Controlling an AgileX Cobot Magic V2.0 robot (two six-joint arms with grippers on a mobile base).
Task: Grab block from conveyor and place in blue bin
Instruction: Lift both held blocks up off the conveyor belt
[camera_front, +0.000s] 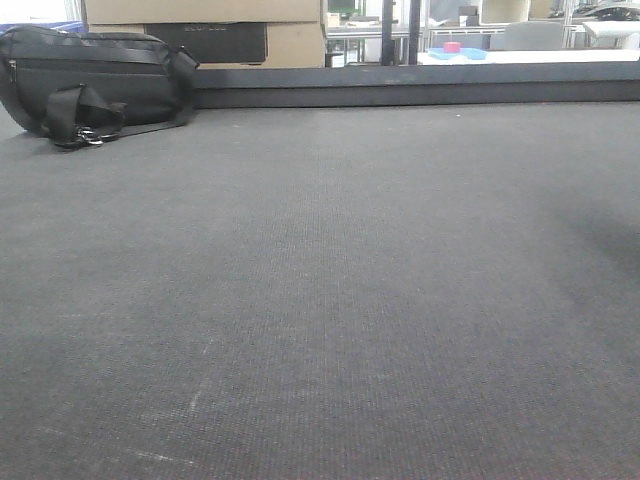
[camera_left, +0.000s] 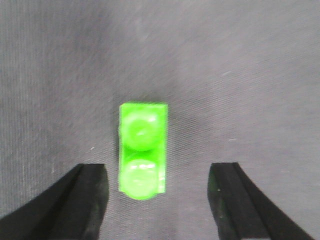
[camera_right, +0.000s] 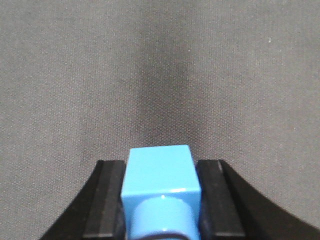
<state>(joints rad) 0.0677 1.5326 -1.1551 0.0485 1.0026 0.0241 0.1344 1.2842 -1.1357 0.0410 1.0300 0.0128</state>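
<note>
Green block (camera_left: 142, 150): lying on conveyor (camera_front: 330, 280), studs facing camera, between left gripper (camera_left: 157, 175) fingers, touching neither.
Left jaws: spread wide.
Right gripper (camera_right: 161, 200): jaws clamped on blue block (camera_right: 159, 172).

**Conveyor** (camera_front: 320, 300): dark grey belt, fine woven texture, matt, faint pale scuffs.
**Green block** (camera_left: 142, 150): smooth plastic, glossy highlights on the studs.
**Blue block** (camera_right: 160, 175): smooth plastic, light sheen.
**Left hand** (camera_left: 157, 172), **right hand** (camera_right: 160, 165): black pads (camera_left: 85, 200), matt, rubber-like.
**Bag** (camera_front: 90, 80): black cloth, webbing strap, metal ring (camera_front: 90, 138).
**Boxes** (camera_front: 200, 12): brown cardboard, matt.
</note>
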